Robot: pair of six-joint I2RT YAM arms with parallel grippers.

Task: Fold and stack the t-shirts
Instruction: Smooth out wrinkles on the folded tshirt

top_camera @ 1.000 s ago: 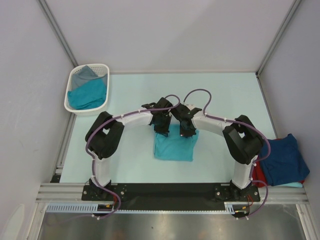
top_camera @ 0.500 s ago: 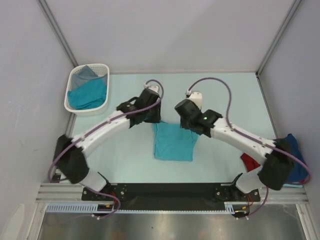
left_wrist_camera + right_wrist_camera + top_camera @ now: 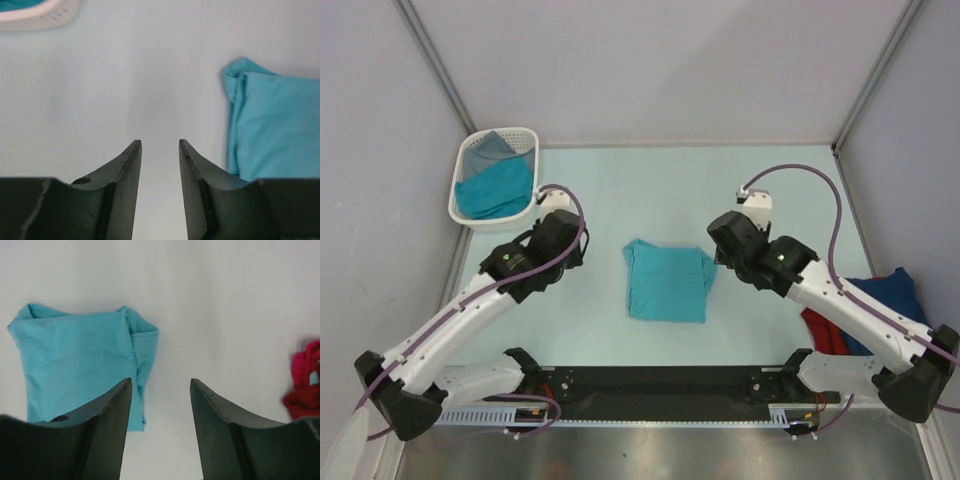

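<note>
A teal t-shirt lies folded into a rough square at the middle of the table, with nothing touching it. It shows at the right of the left wrist view and at the left of the right wrist view. My left gripper hangs open over bare table to the left of the shirt. My right gripper hangs open just past the shirt's right edge. Neither holds anything. A navy blue t-shirt lies on a red one at the table's right edge.
A white slotted basket stands at the back left corner. It holds another teal shirt and a grey one. Grey walls close in the table on the left, back and right.
Both grippers were shut over the teal shirt's far edge. They have opened, let it go and swung apart, the left arm leftward and the right arm rightward. The shirt stays folded.
</note>
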